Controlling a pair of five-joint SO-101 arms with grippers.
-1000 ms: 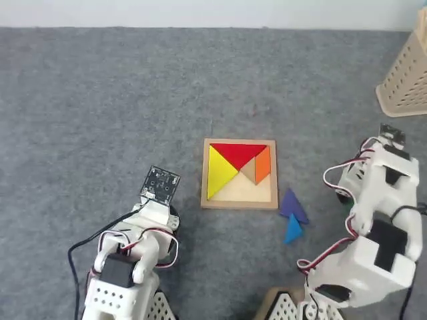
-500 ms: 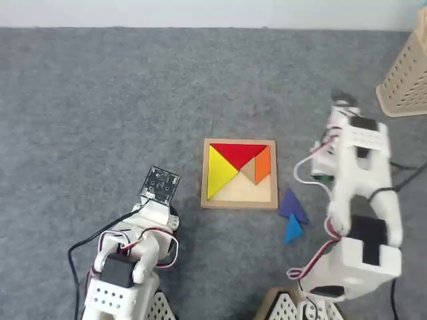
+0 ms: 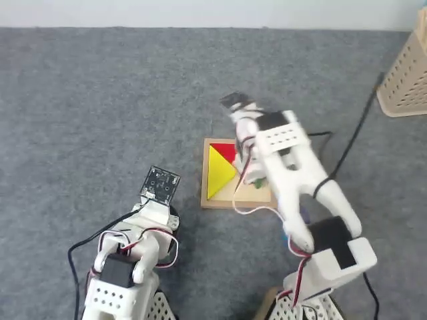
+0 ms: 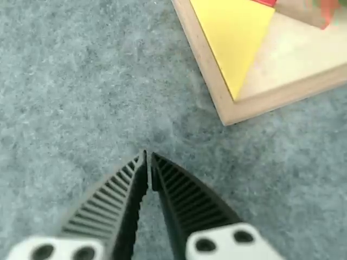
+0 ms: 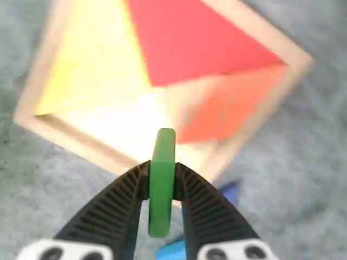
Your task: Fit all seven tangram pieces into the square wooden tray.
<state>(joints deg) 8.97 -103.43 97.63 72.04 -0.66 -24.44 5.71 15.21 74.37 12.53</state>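
Hovering over the square wooden tray (image 5: 70,138), the right gripper (image 5: 161,169) pinches a flat green piece (image 5: 162,145) on edge. Its two black ribbed fingers (image 5: 122,200) are clamped against the piece's faces. Beneath it, the tray holds a red triangle (image 5: 195,43) along one side, a yellow triangle (image 5: 92,70) touching it, and an orange piece (image 5: 233,103) at the red triangle's other end. Pale bare wood shows under the green piece. Outside the tray, near one corner, a dark blue piece (image 5: 229,190) and a lighter blue piece (image 5: 172,251) lie on the grey carpet (image 5: 325,189).

From the high view, the right arm (image 3: 287,160) stretches over the right part of the tray, leaving the yellow triangle exposed on the left. The left arm (image 3: 130,260) sits at the front left. The left gripper (image 4: 147,158) has its ribbed fingers pressed together with nothing between them, over carpet near the tray's closest corner. A beige perforated container (image 3: 403,80) stands at the far right edge.
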